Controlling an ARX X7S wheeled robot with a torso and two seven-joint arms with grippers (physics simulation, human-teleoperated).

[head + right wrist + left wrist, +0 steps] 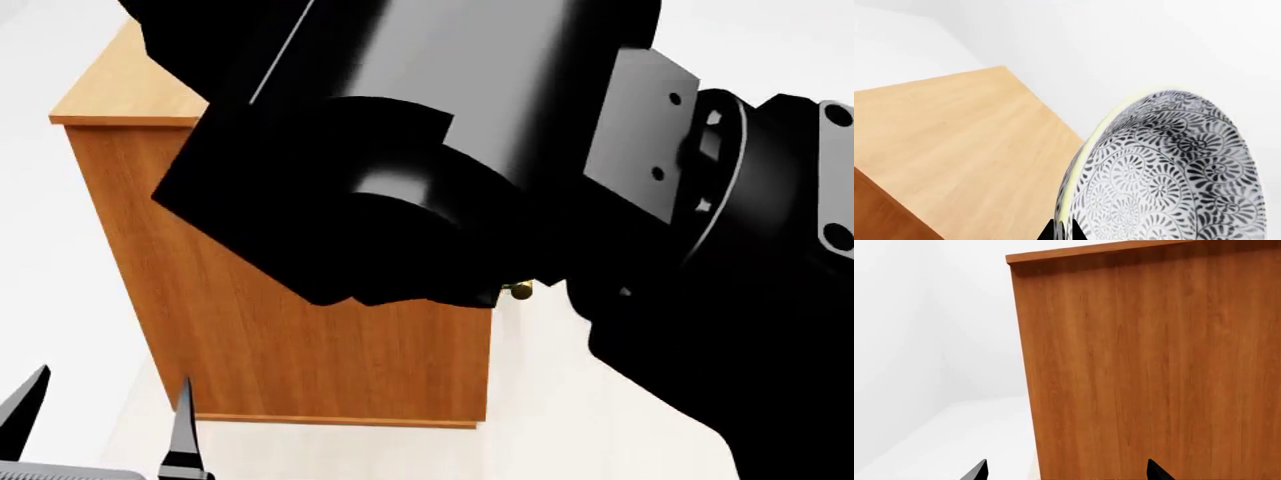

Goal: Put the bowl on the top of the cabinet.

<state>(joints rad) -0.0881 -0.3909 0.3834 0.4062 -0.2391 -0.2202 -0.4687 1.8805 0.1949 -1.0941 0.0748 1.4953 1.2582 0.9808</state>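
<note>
The left gripper [100, 425] hangs low beside the cabinet [307, 330], its dark fingertips spread apart with nothing between them, facing the orange-brown side panel in the left wrist view. Moving right across the head view, the raised right arm fills most of the frame and hides the cabinet's top beyond its near-left corner. From the right wrist camera, the bowl [1167, 175] stands on edge, its patterned inside turned toward the lens, and the right gripper [1062, 231] appears pinched on the rim, though only the fingertips show at the frame's edge. The cabinet's pale top [954, 145] spreads beside and seemingly below the bowl, so the right arm alone is placed for the set-down, which turns on tipping the bowl level over that surface.
</note>
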